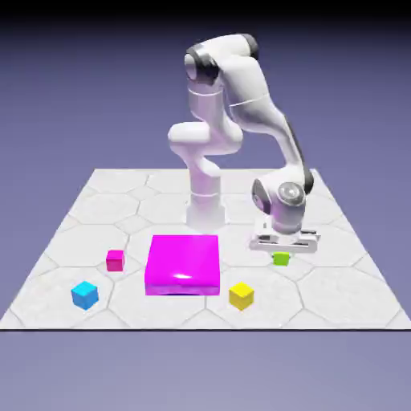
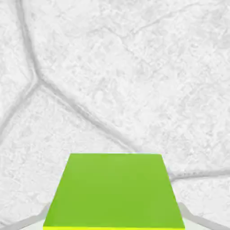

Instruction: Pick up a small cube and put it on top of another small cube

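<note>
Exterior view gives me the small cube (image 1: 281, 259) as a tiny, plain lime-green block beneath the hand, well to the right of the flat magenta block (image 1: 183, 264), and my hand view shows the gripper (image 2: 114, 218) grasping its smooth, evenly coloured sides
</note>
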